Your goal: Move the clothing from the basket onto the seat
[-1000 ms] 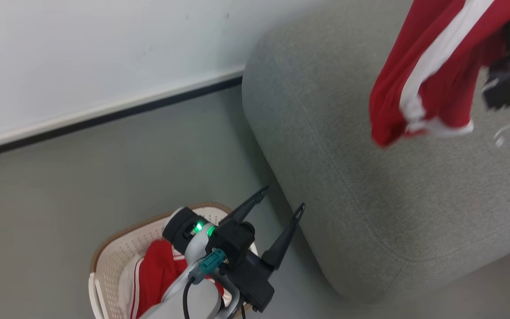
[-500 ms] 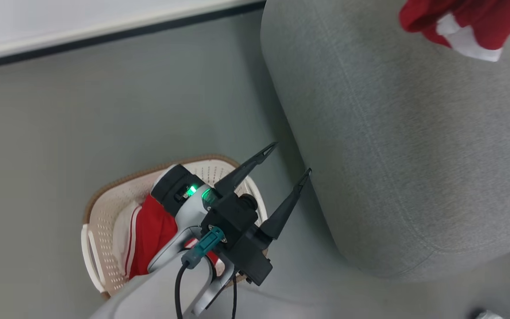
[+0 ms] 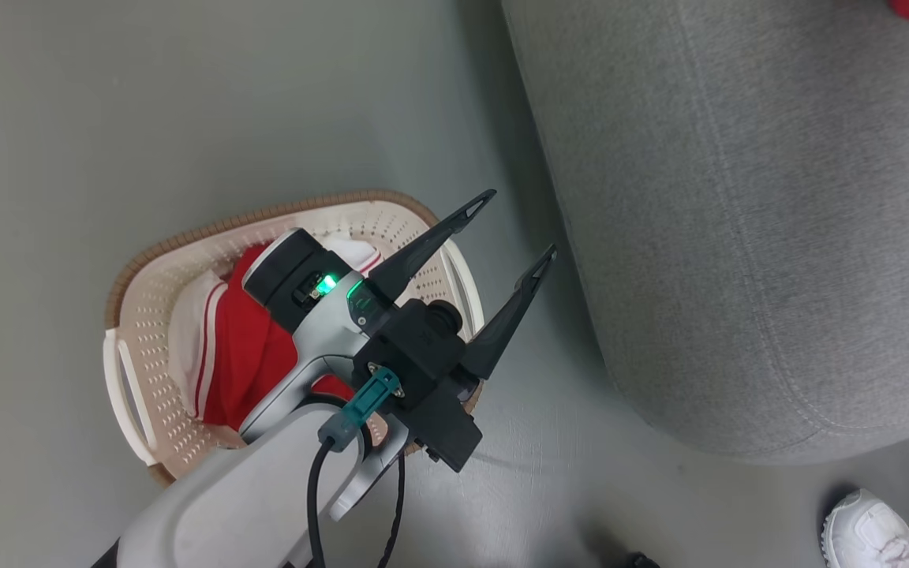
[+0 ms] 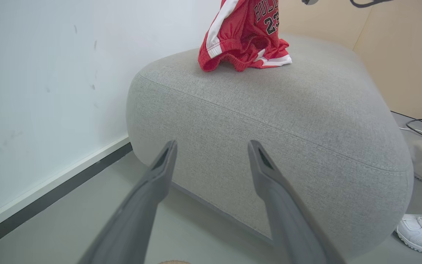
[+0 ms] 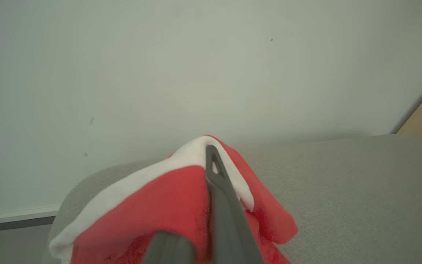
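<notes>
The right claw [image 5: 211, 157] is pinched shut on a fold of the numbered red garment [image 5: 152, 205]. Red and white cloth drapes to either side of its fingers, with the grey sofa [image 5: 343, 190] just below and beyond. The left claw [image 3: 521, 221] is spread wide and holds nothing. Under its wrist sits the cream basket [image 3: 147, 315], with the striped red garment [image 3: 237, 363] inside. The sofa's rounded side lies ahead of its tips. Well beyond them, the numbered garment's lower edge rests on the sofa top. A white shoe [image 3: 869, 525] stands on the floor [image 3: 107, 118], off to its right.
</notes>
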